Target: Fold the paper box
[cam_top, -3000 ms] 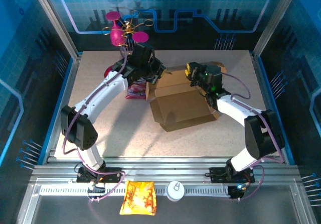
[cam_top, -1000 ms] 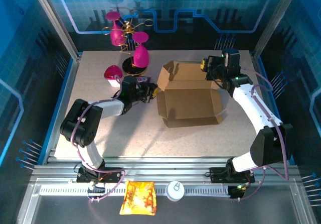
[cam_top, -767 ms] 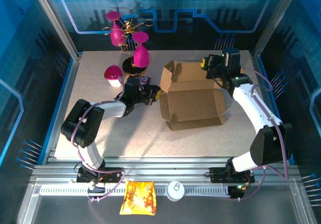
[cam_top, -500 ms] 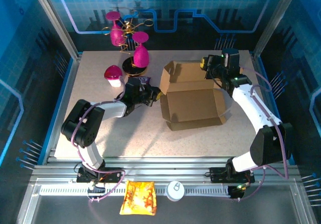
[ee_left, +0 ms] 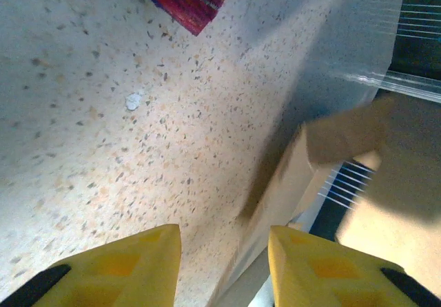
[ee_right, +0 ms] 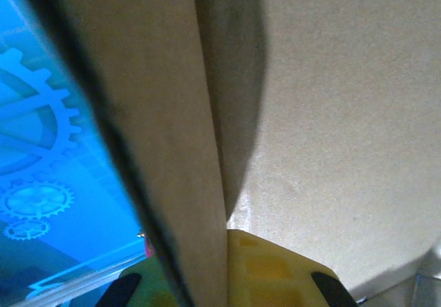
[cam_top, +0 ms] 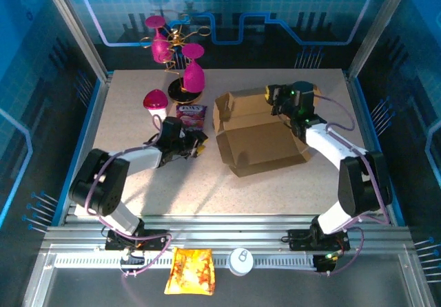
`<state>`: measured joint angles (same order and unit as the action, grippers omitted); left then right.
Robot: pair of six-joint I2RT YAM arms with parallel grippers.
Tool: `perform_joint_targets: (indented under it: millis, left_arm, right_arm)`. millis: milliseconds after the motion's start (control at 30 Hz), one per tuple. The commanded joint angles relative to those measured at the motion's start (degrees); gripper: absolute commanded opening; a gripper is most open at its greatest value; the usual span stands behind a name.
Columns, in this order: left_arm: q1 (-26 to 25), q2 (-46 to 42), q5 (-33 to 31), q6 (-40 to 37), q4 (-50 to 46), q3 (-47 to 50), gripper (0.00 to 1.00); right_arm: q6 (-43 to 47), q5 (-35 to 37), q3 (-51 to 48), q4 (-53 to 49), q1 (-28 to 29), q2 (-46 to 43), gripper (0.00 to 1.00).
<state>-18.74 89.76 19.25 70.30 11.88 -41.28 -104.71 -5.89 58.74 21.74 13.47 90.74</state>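
Starting on the left, the left gripper (cam_top: 196, 144) sits low over the table (cam_top: 138, 93) with its yellow fingers (ee_left: 124, 266) apart and nothing between them, just speckled tabletop. The paper box (cam_top: 258, 138) is off to its right, near but not touching; in the left wrist view the box's left edge stands up just ahead of the right finger. The pink snack packet (cam_top: 191, 112) lies flat a bit behind the gripper, between it and the pink glass stand (cam_top: 182, 73). The box itself sits centre-right on the table, half opened, with its back wall standing up and the wide front panel sloping down toward the near side. The right gripper (cam_top: 275, 97) is at that back wall and pinched shut on it; the right wrist view has the cardboard panel running straight down against the yellow finger (ee_right: 275, 272). Compared with a second ago, the left gripper was closed right at the box's left corner and has now pulled back toward the near left and opened up, so the snack packet is in plain sight. The right gripper has swung in to the left a little, and the box has slid and turned slightly left with it.
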Motion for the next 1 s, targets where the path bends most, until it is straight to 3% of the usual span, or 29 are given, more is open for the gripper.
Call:
perform_joint_targets:
  millis: [0, 167, 300, 533, 700, 867, 967]
  left_arm:
    - [0.28, -6.25, -2.64, -5.72, -11.87, -0.38, 0.38]
    - [2.78, -12.69, -5.06, -10.84, -15.0, -0.68, 0.37]
    - [6.44, -12.15, -2.44, -16.91, -16.27, -3.8, 0.31]
    - [6.08, -6.07, 3.79, -37.65, -13.89, -10.45, 0.3]
    - [2.09, -5.83, 3.5, -56.77, -11.8, -10.73, 0.41]
    - [1.87, -5.65, 2.65, -60.02, -10.19, -11.63, 0.5]
    - [0.47, -9.87, 2.19, -59.83, -7.34, -9.51, 0.64]
  right_arm:
    - [2.1, -0.03, -0.78, 11.48, 0.98, 1.34, 0.0]
    - [5.0, -4.0, -1.33, 14.6, 1.11, 3.13, 0.0]
    - [4.74, -6.36, -4.16, 17.14, 1.07, 4.78, 0.0]
    - [6.23, -7.91, -3.55, 15.54, 1.14, 6.83, 0.0]
    - [6.85, -8.75, -2.14, 13.02, 1.2, 8.04, 0.0]
    - [7.32, -9.11, -0.47, 9.29, 1.34, 8.07, 0.0]
    - [7.24, -8.75, 0.99, 6.37, 1.71, 8.32, 0.0]
